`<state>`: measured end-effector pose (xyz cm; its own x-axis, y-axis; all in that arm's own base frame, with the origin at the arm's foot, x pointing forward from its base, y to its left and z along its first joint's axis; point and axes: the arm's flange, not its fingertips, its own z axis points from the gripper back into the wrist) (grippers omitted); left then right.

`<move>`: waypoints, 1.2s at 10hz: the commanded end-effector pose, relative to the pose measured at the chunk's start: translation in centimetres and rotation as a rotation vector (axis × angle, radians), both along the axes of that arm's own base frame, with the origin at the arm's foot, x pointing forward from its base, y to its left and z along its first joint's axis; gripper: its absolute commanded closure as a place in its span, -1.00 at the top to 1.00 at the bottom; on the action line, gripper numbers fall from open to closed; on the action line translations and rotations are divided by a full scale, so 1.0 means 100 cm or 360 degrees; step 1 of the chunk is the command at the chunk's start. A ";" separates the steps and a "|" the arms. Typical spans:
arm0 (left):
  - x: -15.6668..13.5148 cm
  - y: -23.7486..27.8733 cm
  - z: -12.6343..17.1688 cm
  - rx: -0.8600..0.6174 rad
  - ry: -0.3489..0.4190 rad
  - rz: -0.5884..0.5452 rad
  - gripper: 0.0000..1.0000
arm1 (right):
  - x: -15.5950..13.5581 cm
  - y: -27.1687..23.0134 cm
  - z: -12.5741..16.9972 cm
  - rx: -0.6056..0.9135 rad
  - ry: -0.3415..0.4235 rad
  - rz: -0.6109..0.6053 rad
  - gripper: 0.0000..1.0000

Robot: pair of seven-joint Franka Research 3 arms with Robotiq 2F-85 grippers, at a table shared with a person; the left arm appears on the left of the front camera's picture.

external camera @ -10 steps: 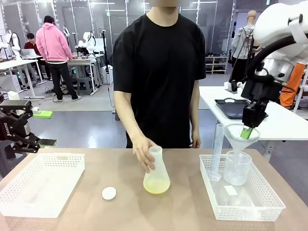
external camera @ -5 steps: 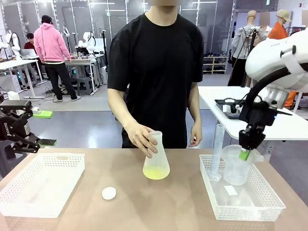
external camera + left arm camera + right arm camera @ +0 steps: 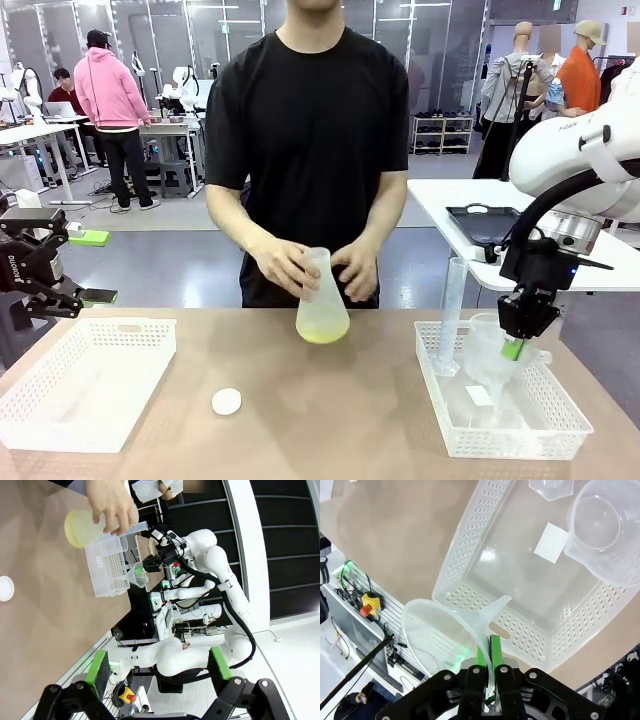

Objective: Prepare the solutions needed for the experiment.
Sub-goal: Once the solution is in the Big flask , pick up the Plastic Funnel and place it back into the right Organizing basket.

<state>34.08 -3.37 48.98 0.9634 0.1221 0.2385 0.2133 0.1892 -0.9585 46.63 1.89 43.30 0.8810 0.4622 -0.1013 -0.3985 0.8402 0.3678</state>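
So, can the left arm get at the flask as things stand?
Probably not cleanly. The person's hands wrap the flask and hold it off the table, with the solutions in it. The left gripper is open and empty, off the table's left edge.

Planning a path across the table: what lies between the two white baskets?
In the front view, a small white round cap lies between the left basket and right basket; farther back, the person's hand holds the flask of yellow solution.

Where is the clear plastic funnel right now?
Front view, robot's right side: the clear plastic funnel is pinched in the right gripper over the white perforated basket.
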 end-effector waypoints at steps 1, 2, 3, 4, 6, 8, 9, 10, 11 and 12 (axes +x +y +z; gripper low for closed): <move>0.001 -0.001 0.003 -0.0040 -0.0006 -0.0005 1.00 | -0.001 0.002 -0.003 -0.0020 0.0020 -0.0060 -0.56; 0.001 -0.001 0.003 -0.0040 -0.0006 -0.0005 1.00 | -0.001 0.001 -0.005 -0.0022 0.0020 -0.0071 -0.16; 0.001 -0.001 0.003 -0.0040 -0.0006 -0.0005 1.00 | -0.002 0.000 -0.006 -0.0039 0.0019 -0.0078 -0.51; 0.001 -0.001 0.003 -0.0040 -0.0006 -0.0005 1.00 | -0.003 -0.002 -0.007 -0.0045 0.0021 -0.0077 0.24; 0.001 -0.001 0.003 -0.0040 -0.0006 -0.0005 1.00 | -0.003 -0.003 -0.010 -0.0065 0.0055 -0.0081 0.63; 0.001 -0.001 0.003 -0.0040 -0.0006 -0.0005 1.00 | -0.002 -0.001 -0.005 -0.0009 0.0027 -0.0038 0.63; 0.001 -0.001 0.003 -0.0040 -0.0006 -0.0005 1.00 | -0.002 -0.001 -0.005 -0.0009 0.0027 -0.0038 0.63; 0.001 -0.001 0.003 -0.0040 -0.0006 -0.0005 1.00 | -0.002 -0.001 -0.005 -0.0009 0.0027 -0.0038 0.63; 0.001 -0.001 0.003 -0.0040 -0.0006 -0.0005 1.00 | -0.002 -0.001 -0.005 -0.0009 0.0027 -0.0038 0.63; 0.001 -0.001 0.003 -0.0040 -0.0006 -0.0005 1.00 | -0.002 -0.001 -0.005 -0.0009 0.0027 -0.0038 0.63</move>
<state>34.08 -3.37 48.98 0.9634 0.1221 0.2385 0.2133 0.1892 -0.9585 46.37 1.77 42.69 0.8906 0.4376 -0.1240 -0.3678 0.8533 0.3696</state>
